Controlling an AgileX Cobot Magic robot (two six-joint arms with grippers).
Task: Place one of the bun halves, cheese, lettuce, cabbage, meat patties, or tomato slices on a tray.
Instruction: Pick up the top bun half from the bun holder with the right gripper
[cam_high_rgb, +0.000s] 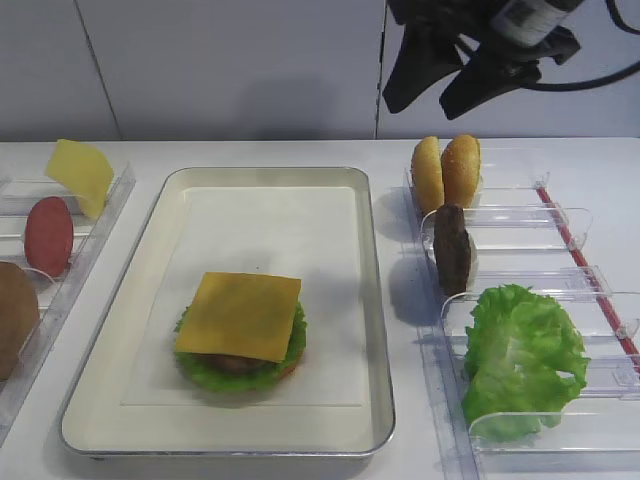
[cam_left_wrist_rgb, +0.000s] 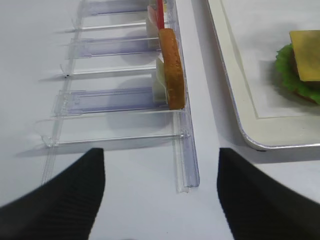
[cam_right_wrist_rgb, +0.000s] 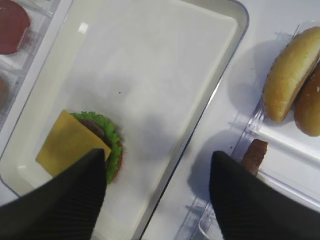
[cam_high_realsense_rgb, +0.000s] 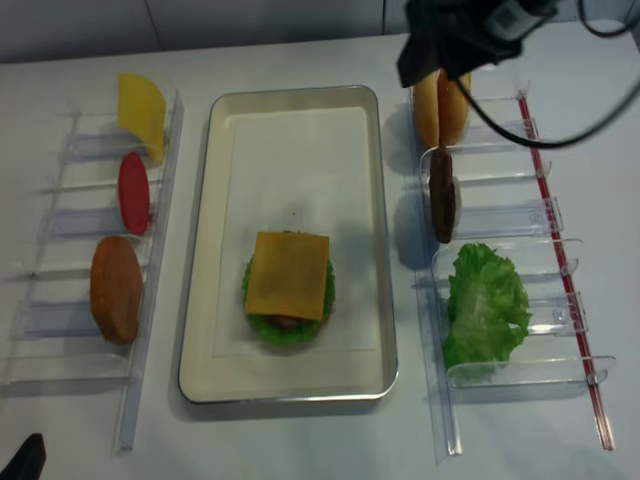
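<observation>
Both right gripper jaws apart, empty

I see bright, even, diffuse overhead light on the white worktop. Shadows are soft: a grey patch lies on the tray liner in the right wrist view, and faint bluish shadows trail from the clear racks in the left wrist view. The tray rim shows mild glare. Both wrist views blur the near end effector fingers.
</observation>
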